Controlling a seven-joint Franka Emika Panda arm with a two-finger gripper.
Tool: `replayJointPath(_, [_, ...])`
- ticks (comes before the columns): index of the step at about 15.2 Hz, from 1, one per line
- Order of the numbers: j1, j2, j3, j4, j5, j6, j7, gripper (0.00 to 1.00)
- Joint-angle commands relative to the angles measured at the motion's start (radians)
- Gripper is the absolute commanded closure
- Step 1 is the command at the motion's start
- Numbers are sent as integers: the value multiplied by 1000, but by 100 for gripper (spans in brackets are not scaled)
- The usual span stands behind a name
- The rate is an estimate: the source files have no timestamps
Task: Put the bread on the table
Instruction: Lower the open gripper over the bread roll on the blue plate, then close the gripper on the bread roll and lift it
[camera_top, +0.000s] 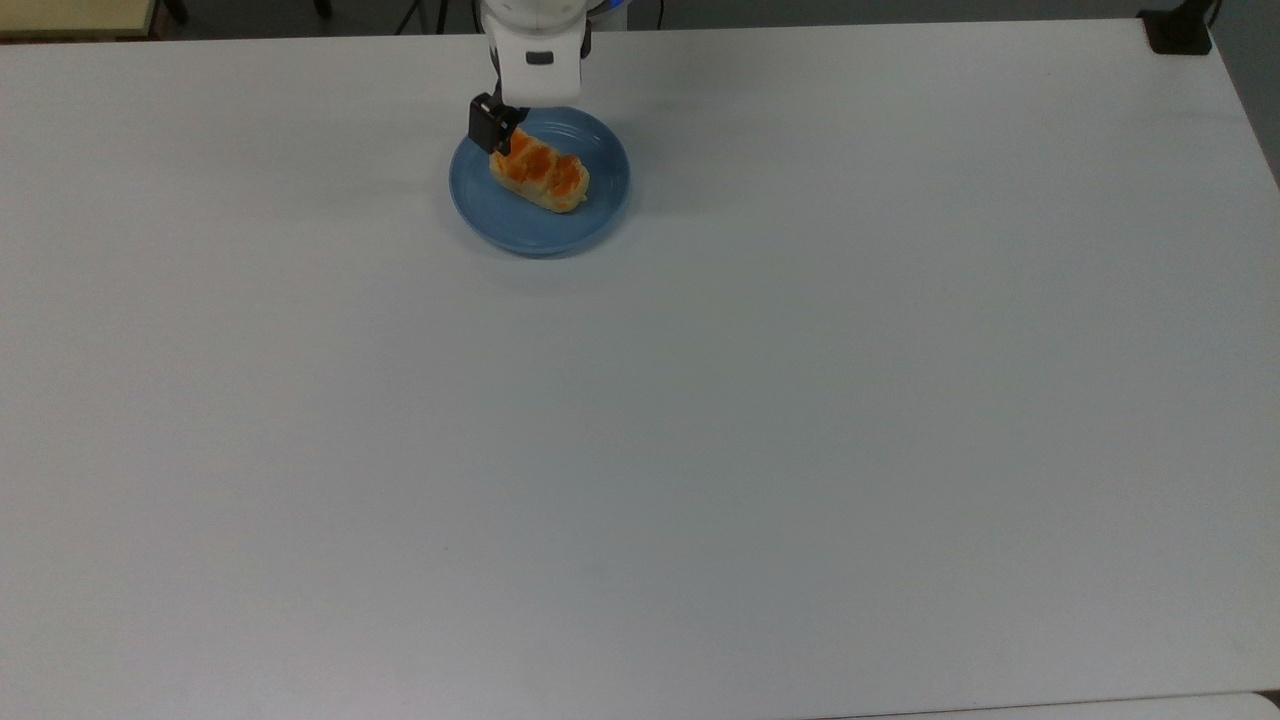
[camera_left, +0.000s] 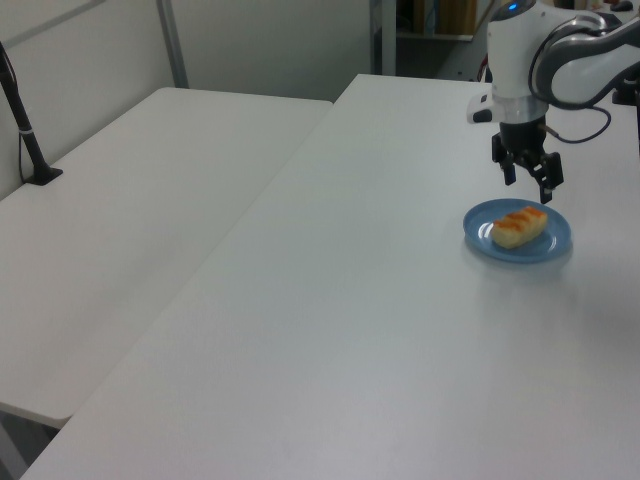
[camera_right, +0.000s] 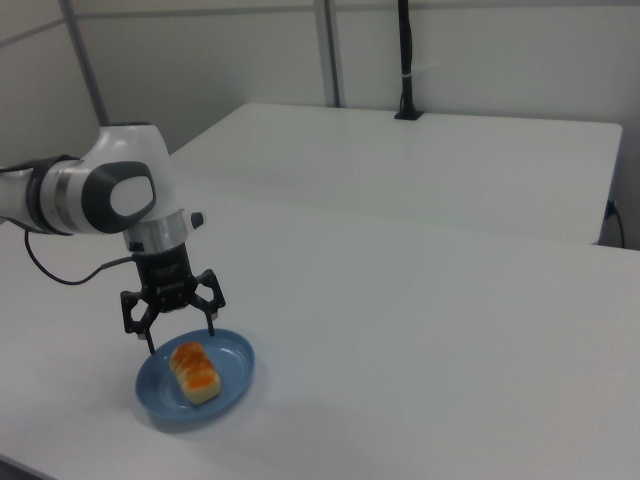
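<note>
Blue plate (camera_right: 231, 385) is my landmark, sitting on the white table (camera_right: 450, 330). Going left to right in the right view, my gripper (camera_right: 168, 322) is hovering over the plate's far-left rim with its fingers spread wide and holding nothing; just right of it, the bread (camera_right: 194, 371) is lying on the plate, still off the tabletop. I am probably above the bun's end, not its middle, though depth is hard to judge. Closing there could tip the bun or nudge the plate sideways. I am counting one bun, one plate, one gripper.
</note>
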Motion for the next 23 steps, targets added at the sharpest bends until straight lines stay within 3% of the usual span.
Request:
replayJointPath(1, [27, 66, -6, -9, -65, 78, 102, 0])
replayJointPath(6, [48, 105, -6, -10, -96, 95, 167, 0])
replayJointPath(7, [51, 107, -6, -13, -99, 95, 167, 7])
replayJointPath(9, [53, 107, -6, -24, -101, 95, 169, 42])
replayJointPath(10, [53, 108, -6, -25, -101, 104, 191, 69])
replayJointPath(11, [54, 113, -6, -25, -102, 107, 222, 87])
replayJointPath(15, [73, 123, -6, -25, -118, 107, 251, 100])
replayJointPath(19, [59, 99, -6, -16, -118, 81, 244, 100])
replayJointPath(23, [7, 82, -15, 129, -102, -89, 177, 100])
